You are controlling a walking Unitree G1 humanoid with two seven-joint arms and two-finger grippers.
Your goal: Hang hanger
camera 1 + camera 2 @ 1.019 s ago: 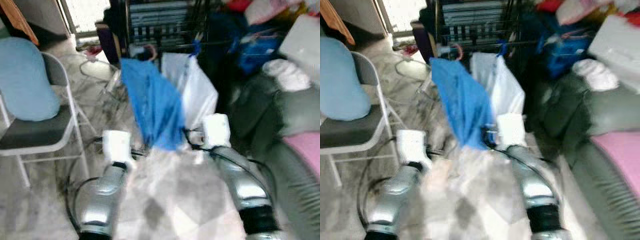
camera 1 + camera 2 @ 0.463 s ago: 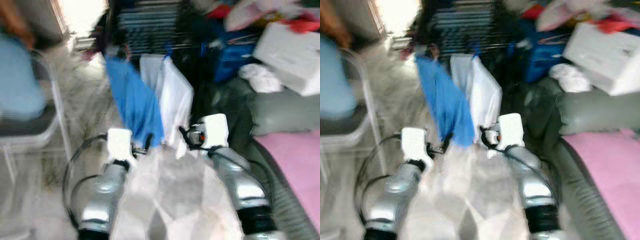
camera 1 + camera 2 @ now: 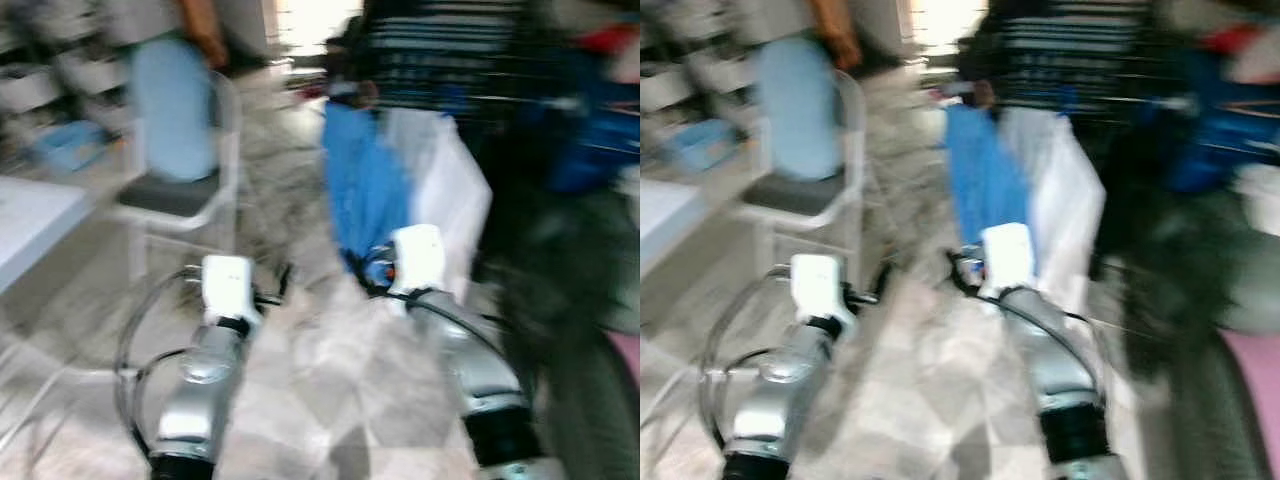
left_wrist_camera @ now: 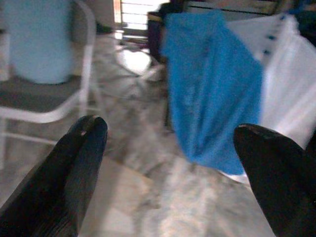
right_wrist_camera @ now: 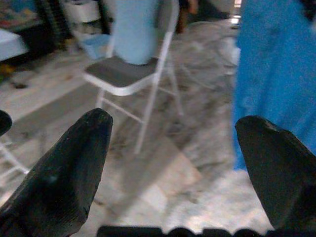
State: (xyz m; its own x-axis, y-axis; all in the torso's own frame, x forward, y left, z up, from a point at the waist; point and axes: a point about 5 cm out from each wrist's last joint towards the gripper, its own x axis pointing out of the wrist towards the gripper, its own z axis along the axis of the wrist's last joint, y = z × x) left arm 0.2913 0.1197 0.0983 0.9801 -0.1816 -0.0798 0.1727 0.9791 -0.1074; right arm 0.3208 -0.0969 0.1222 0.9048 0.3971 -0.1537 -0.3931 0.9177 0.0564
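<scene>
Left eye view is smeared with blur, yet the main shapes read. Two silver arms reach forward over a pale marbled floor (image 3: 330,370), each ending in a white boxy wrist. Ahead stands a dark wire rack (image 3: 440,60) with a soft blue cloth (image 3: 365,190) and a thin white cloth (image 3: 450,195) hanging side by side from it, touching along their edges. I cannot make out a hanger through the blur; blue clips seem to sit on the white cloth's top edge in the left wrist view.

To the left stands a white tube-framed folding chair (image 3: 190,190) with a dark grey seat and a smooth light-blue cushion (image 3: 175,105) propped against its back. A pale tabletop corner (image 3: 30,215) juts in further left.

Left gripper (image 4: 170,163) is spread wide with nothing between its rounded, matte black fingers (image 4: 79,163); the blue cloth hangs beyond it. Right gripper (image 5: 173,163) is likewise splayed and unloaded, with the chair and the blue cloth's edge beyond it.
</scene>
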